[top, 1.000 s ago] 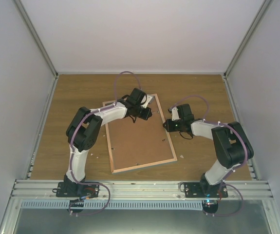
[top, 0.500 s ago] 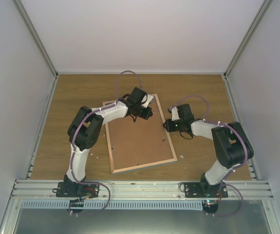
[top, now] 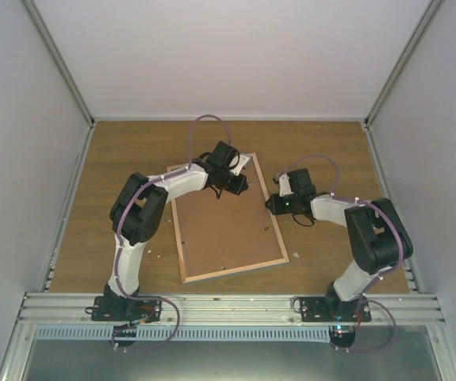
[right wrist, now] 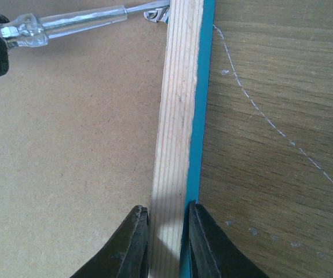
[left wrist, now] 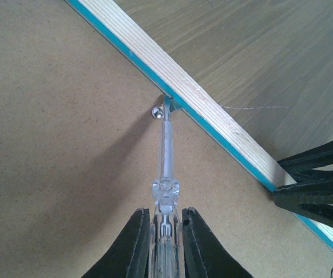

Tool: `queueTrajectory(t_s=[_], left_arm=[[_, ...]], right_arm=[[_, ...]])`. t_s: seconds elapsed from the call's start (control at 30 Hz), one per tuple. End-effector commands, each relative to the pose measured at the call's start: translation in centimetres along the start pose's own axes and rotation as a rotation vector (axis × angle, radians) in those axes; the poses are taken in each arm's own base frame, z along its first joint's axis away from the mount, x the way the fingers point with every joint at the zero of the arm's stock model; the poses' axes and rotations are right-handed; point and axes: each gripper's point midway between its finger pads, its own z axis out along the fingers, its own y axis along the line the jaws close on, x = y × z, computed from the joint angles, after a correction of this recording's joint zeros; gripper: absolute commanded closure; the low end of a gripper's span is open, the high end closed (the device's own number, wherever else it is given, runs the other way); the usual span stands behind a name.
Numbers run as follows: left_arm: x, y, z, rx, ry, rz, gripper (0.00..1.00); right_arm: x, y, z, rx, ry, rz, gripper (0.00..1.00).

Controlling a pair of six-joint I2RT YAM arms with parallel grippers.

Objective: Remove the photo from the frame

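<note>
The frame (top: 226, 234) lies face down on the table (top: 339, 151), between the two arms and a little left of the middle, turned slightly so that its far end leans to the left. Its back faces up: a brown board (left wrist: 56, 145) set inside a pale wood rim (right wrist: 178, 116), with a thin turquoise edge (right wrist: 200, 116) along the outside. The photo cannot be seen from this side. At the far right part of the frame the left gripper (left wrist: 164, 214) is closed tight on a tool (left wrist: 165, 145) with a clear handle and a slim clear shaft. The tool points away from the wrist, and its tip sits at a small metal tab (left wrist: 159, 112) fixed on the board right against the inner side of the rim. Just beside it, nearer the arm bases along the same right rim, the right gripper (right wrist: 166, 207) stands narrow, its two black fingers (right wrist: 136, 243) pinching the rim from either side, one on the board side and one on the turquoise edge. Beyond that edge a thin pale thread (right wrist: 259, 110) lies curved on the wood-grain table.
</note>
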Motion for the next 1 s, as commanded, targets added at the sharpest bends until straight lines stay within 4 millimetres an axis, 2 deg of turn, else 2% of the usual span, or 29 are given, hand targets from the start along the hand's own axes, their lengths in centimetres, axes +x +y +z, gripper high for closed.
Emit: queueTrajectory(t_s=[0.0, 0.3, 0.5, 0.63, 0.8, 0.97], left_arm=[[4.4, -0.8, 0.2, 0.021, 0.181, -0.027, 1.00], [3.8, -1.2, -0.8, 0.028, 0.171, -0.007, 1.00], [4.9, -1.1, 0.2, 0.039, 0.218, -0.003, 1.00], [5.2, -1.0, 0.1, 0.028, 0.233, -0.003, 1.00], [4.3, -1.0, -1.1, -0.001, 0.202, 0.001, 1.00], [1.3, -2.2, -3.8, 0.003, 0.089, 0.011, 1.00]], right_arm=[[0.0, 0.7, 0.0, -0.007, 0.015, -0.061, 0.99], [0.1, 0.5, 0.0, 0.002, 0.012, -0.060, 1.00], [0.0, 0.4, 0.0, 0.006, 0.011, -0.061, 0.99], [0.1, 0.4, 0.1, 0.008, 0.013, -0.062, 1.00], [-0.1, 0.3, 0.1, 0.012, 0.010, -0.063, 0.99], [-0.7, 0.1, 0.0, 0.034, 0.000, -0.071, 0.99]])
